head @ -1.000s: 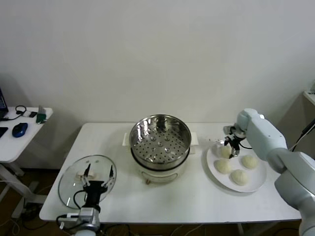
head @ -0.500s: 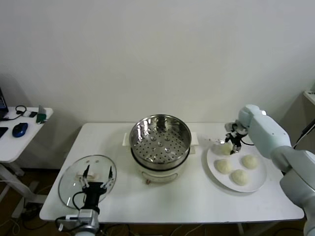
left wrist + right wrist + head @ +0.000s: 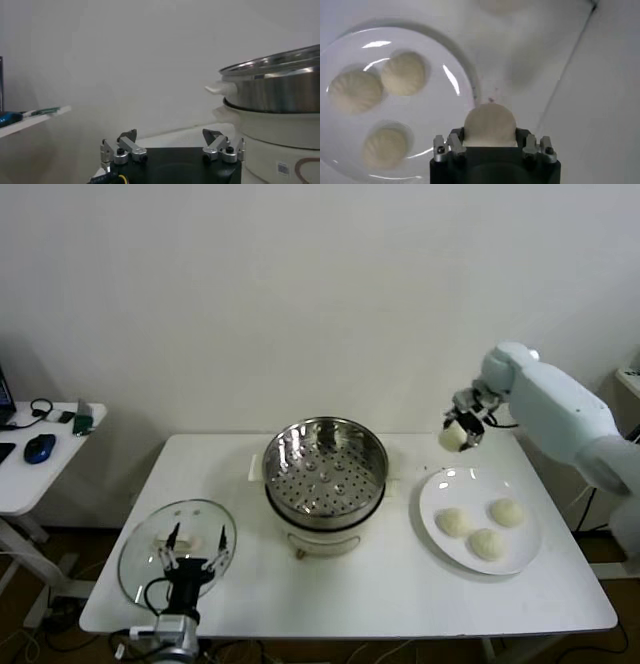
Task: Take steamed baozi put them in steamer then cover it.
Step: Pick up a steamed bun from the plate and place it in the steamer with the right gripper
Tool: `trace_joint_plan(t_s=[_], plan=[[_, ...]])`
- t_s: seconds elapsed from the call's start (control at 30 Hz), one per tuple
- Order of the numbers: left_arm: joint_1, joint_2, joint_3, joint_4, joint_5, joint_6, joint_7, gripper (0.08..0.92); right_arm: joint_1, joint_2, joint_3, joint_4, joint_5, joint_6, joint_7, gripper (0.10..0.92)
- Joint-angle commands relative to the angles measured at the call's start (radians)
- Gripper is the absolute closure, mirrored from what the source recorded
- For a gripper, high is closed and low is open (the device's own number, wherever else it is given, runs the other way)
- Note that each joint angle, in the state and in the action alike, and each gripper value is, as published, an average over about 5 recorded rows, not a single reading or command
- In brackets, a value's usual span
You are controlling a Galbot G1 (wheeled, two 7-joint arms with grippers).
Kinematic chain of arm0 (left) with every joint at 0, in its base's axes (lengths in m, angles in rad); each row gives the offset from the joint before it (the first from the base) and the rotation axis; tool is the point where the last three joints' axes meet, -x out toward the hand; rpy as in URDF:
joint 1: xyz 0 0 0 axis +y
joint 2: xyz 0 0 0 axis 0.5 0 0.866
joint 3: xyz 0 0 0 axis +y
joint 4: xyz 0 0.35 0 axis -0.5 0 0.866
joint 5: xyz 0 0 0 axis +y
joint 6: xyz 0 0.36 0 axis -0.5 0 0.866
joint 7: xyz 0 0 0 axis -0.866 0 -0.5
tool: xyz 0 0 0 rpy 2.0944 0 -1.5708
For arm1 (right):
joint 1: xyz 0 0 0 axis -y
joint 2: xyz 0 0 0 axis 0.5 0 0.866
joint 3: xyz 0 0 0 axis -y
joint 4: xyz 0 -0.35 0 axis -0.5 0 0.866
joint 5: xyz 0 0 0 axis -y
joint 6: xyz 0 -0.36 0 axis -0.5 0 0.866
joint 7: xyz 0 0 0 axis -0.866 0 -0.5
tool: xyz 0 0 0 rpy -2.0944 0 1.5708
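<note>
Right gripper [image 3: 460, 431] jaws pinching one baozi [image 3: 452, 437] above plate [image 3: 440, 489], left gripper [image 3: 190, 560] jaws spread

Light: you get even, soft brightness over the white table [image 3: 400, 594]; nothing reads dim
Glare: you see white streaks on the plate [image 3: 455, 80]; bright glints inside the steamer [image 3: 325, 469]
Shadows: you see faint ones beside the steamed baozi [image 3: 402, 72]
Focus: your left wrist view looks hazy; the wall washes out
</note>
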Motion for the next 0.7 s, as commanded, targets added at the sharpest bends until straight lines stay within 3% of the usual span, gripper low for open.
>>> trace_joint_plan(t_s=[0.03, 0.47, 0.7], plan=[[0.005, 0.004, 0.0, -0.003, 0.0, -0.002, 0.0, 0.177, 0.238, 0.044, -0.214, 0.203, 0.103, 0.122, 0.001, 0.355], [0.017, 0.017, 0.006, -0.023, -0.003, 0.004, 0.0, 0.177, 0.284, 0.273, -0.281, 0.274, 0.058, 0.231, 0.011, 0.355], [0.039, 0.034, 0.0, -0.044, -0.021, 0.001, 0.0, 0.177, 0.169, 0.347, -0.245, 0.256, -0.122, 0.297, 0.036, 0.351]])
